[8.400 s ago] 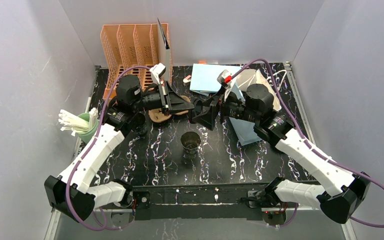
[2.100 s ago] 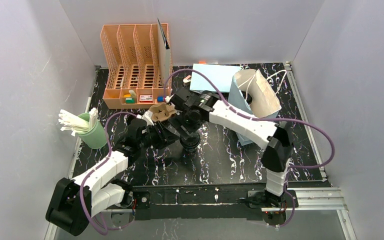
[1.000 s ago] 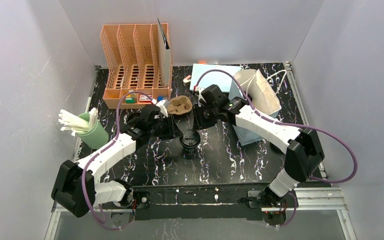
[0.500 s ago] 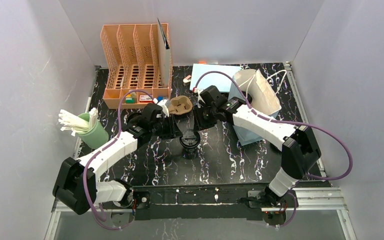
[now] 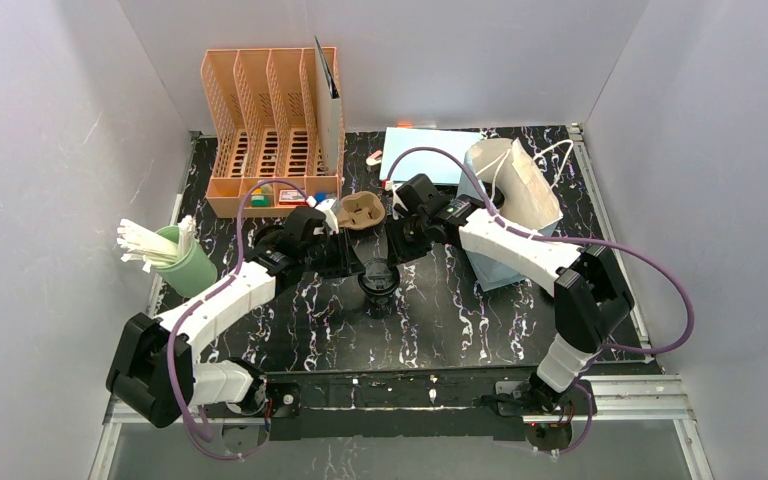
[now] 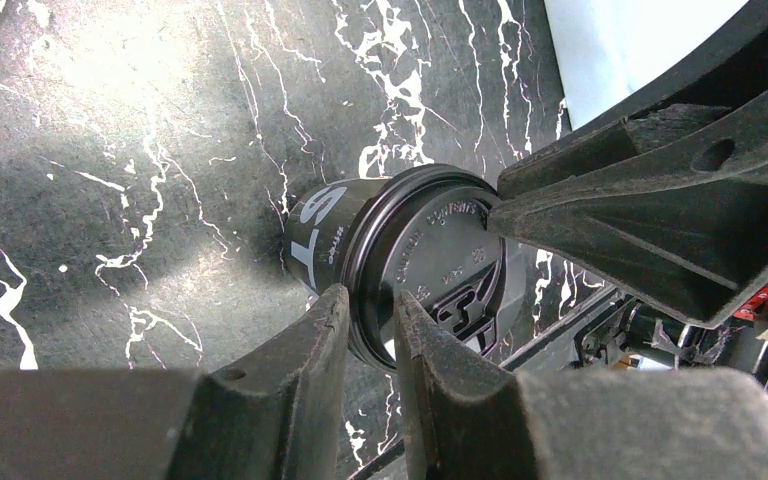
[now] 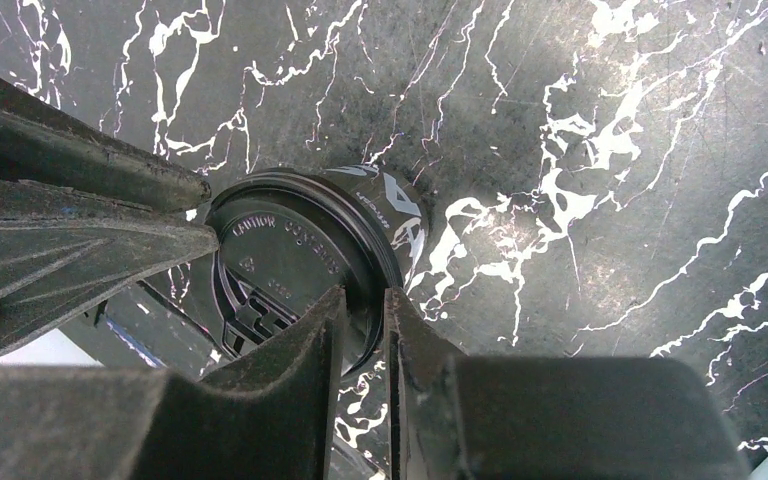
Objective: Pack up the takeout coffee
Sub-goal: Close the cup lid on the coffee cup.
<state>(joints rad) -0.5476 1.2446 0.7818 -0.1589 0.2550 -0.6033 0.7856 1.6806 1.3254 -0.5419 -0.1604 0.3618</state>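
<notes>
We begin with the black marbled table [image 5: 460, 320]. At its 11 o'clock stands the orange slotted organiser [image 5: 260, 110]. At 1 o'clock the light-blue paper bag [image 5: 515, 185] stands with its mouth open. At 9 o'clock, by the table's edge, we see a green holder [image 5: 185, 262] full of white sticks. The brown pulp carrier [image 5: 362, 211] lies just toward 12 o'clock from the table's middle.

The takeout coffee cup [image 5: 379, 285] stands upright on the table near the middle, outside both carrier and bag, with its black lid [image 6: 440, 270] on.

Both arms meet over it. The left gripper [image 6: 370, 300] comes in from the cup's 9 o'clock side. Its jaws are nearly together and pinch the lid's rim, one finger over the top and one outside.

The right gripper [image 7: 363, 300] reaches from the 3 o'clock side. Its jaws are just as narrow, closed on the opposite part of the same rim. The two grippers' tips sit near each other across the lid.
</notes>
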